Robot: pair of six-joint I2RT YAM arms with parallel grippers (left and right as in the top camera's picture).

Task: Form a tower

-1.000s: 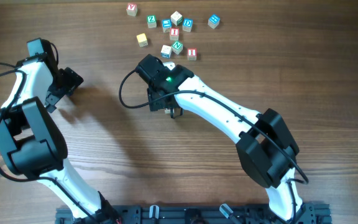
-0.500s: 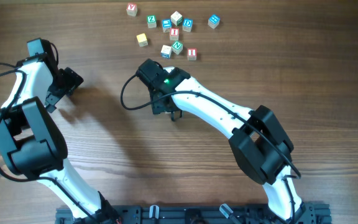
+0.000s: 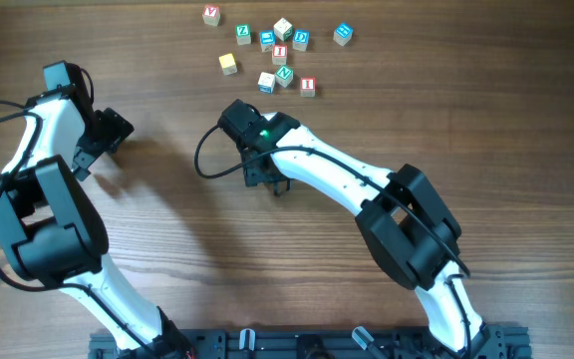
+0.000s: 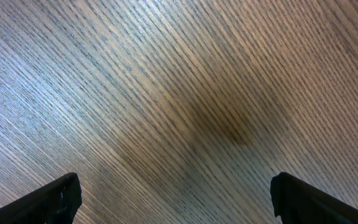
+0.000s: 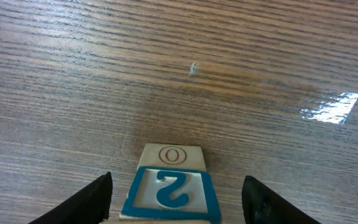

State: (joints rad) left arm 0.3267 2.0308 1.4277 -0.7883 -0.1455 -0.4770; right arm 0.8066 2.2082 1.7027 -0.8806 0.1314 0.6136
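A stack of pale wooden cubes, one with a blue "2" on its side above one with an "O", stands on the table between the fingers of my right gripper (image 5: 178,177). The jaws are open, with a gap on each side of the stack. In the overhead view this stack is hidden under the right gripper (image 3: 275,185), which hangs over mid-table. The red "I" cube (image 3: 280,52) and green "N" cube (image 3: 284,74) lie among several letter cubes at the far edge. The stack is a small tower. My left gripper (image 3: 108,140) is wide open over bare wood (image 4: 174,180).
The cluster at the far edge includes a red "V" cube (image 3: 211,14), a plain yellowish cube (image 3: 228,64) and a blue cube (image 3: 342,34). A black cable (image 3: 202,155) loops beside the right wrist. A glare patch (image 5: 328,106) lies on the wood.
The right arm's elbow has swung left and its gripper has shifted slightly toward the near side. The left arm and the cubes at the far edge have not moved.
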